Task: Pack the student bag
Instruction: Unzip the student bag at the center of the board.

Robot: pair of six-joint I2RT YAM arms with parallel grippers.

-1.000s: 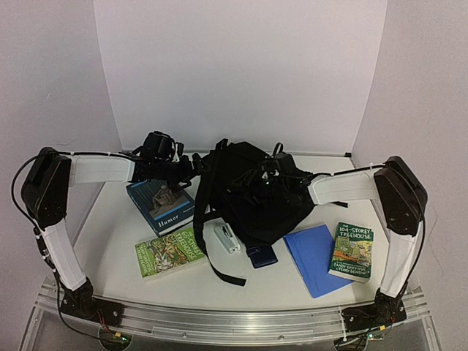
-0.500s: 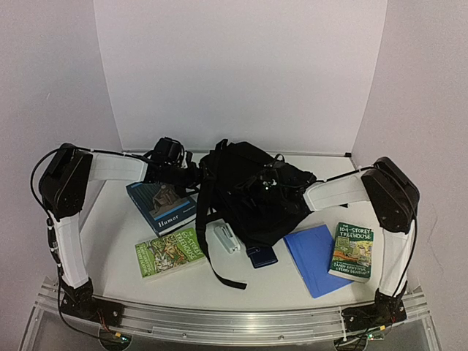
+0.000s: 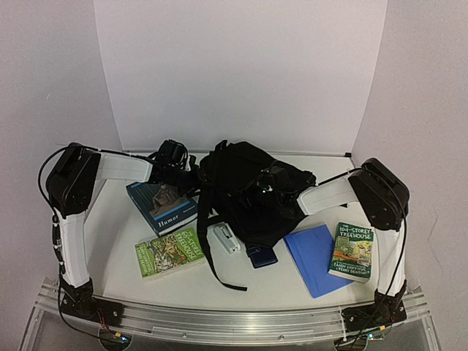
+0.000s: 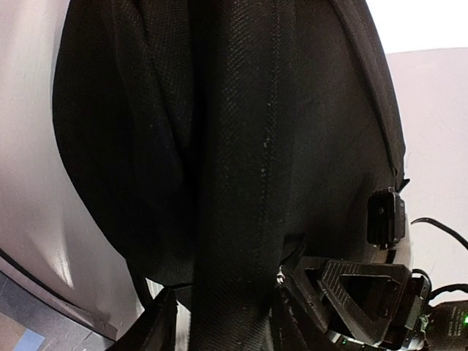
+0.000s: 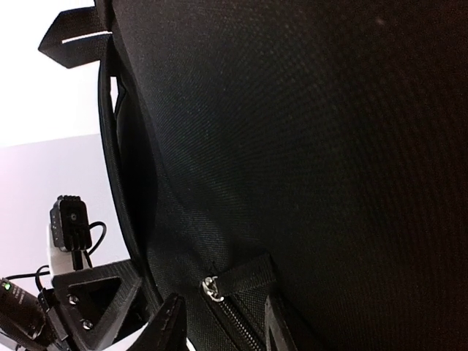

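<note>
— Looking for the backpack (image 3: 248,191): where?
— Slumped mid-bench (image 3: 110,219), toward the back wall. Black, and far bigger than any book around it. Trailing one loose strap (image 3: 219,267) toward the near edge.
— And the left hand (image 3: 189,175)?
— Pushed up against the bag's left side. Seen from its own wrist: fingers (image 4: 161,327) set either side of a broad upright band of black fabric (image 4: 234,219). Neither wide apart nor pressed together. Cannot tell whether pinching that band or only flanking it.
— Right hand (image 3: 265,189)?
— Down on top of the bag, near its middle. Fingers (image 5: 170,325) parted, straddling the end of a zip (image 5: 219,296) and its small fabric tab. Not clamped on anything, going by the pale gap beside the finger on the left of that view.
— Around the bag?
— Blue "Humor" book (image 3: 162,205) just left of it. Green book (image 3: 170,251) nearer the front edge. White gadget (image 3: 226,238) and dark blue case (image 3: 262,256) touching the bag's near side. Blue notebook (image 3: 313,257) off to the right, with a "Treehouse" paperback (image 3: 352,251) just beside that.
</note>
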